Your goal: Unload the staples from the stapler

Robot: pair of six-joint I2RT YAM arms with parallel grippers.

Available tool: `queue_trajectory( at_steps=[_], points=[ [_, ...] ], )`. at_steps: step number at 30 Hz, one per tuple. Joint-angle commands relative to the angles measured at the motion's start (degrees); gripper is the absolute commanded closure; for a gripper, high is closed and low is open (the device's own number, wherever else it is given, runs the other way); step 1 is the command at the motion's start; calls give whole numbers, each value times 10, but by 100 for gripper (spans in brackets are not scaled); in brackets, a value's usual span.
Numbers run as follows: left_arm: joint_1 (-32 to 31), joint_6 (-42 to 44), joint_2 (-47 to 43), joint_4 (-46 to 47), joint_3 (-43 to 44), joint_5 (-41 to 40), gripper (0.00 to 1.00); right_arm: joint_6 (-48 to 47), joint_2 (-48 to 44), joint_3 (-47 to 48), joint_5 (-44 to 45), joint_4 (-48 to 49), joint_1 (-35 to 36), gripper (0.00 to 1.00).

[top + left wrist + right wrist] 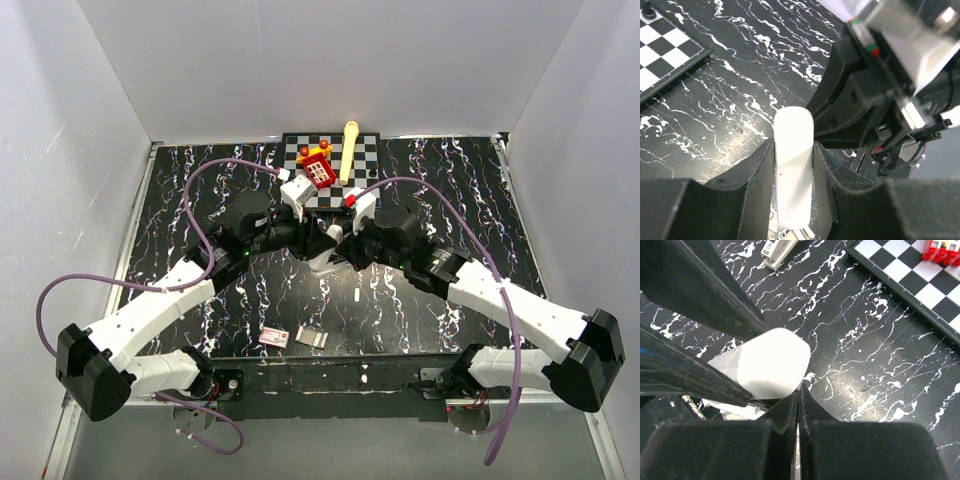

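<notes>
From above, your two arms meet over the middle of the worktop [200,300]. The left tool [318,240] and right tool [345,240] are tip to tip, with something white just under them. A short pale strip, the staples [357,296], lies on the worktop between the tools and the near edge. By the near edge a red-and-white box [275,337] sits beside a small grey piece [313,338]. At the middle of the far edge a chessboard [365,150] carries a red box [318,170] and a yellow stick [350,150]. You cannot pick out the stapler for certain here.

In the left wrist view, your left tool [793,146] is clamped on the white stapler [794,127], one finger on each long side and the rounded end poking out ahead. The right tool [855,100] stands just beyond that end.

In the right wrist view, your right tool [798,392] has its fingers pressed together at the edge of the white stapler [772,362]. You cannot tell whether anything thin is pinched between them. The stapler [780,250] is held up in the left tool, with the right tool at it.
</notes>
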Motion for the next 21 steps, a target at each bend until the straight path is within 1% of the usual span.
queue_trajectory(
  at_steps=[1, 3, 7, 8, 15, 19, 21],
  points=[
    [1, -20, 10, 30, 35, -52, 100, 26, 13, -39, 14, 122, -3, 99],
    [1, -29, 20, 35, 39, -70, 100, 34, 16, -61, 8, 166, -5, 99],
    [1, -50, 48, 56, 42, -95, 100, 50, 28, -104, 2, 222, -6, 99],
    [2, -54, 55, 62, 43, -104, 100, 55, 32, -111, -17, 234, -6, 99],
    [1, -86, 114, 91, 61, -159, 100, 94, 53, -177, -48, 334, -7, 99],
    [1, -93, 145, 95, 78, -167, 100, 122, 66, -209, -63, 388, -8, 99],
    [1, -97, 159, 118, 81, -172, 100, 134, 78, -219, -76, 413, -9, 99]
  ],
)
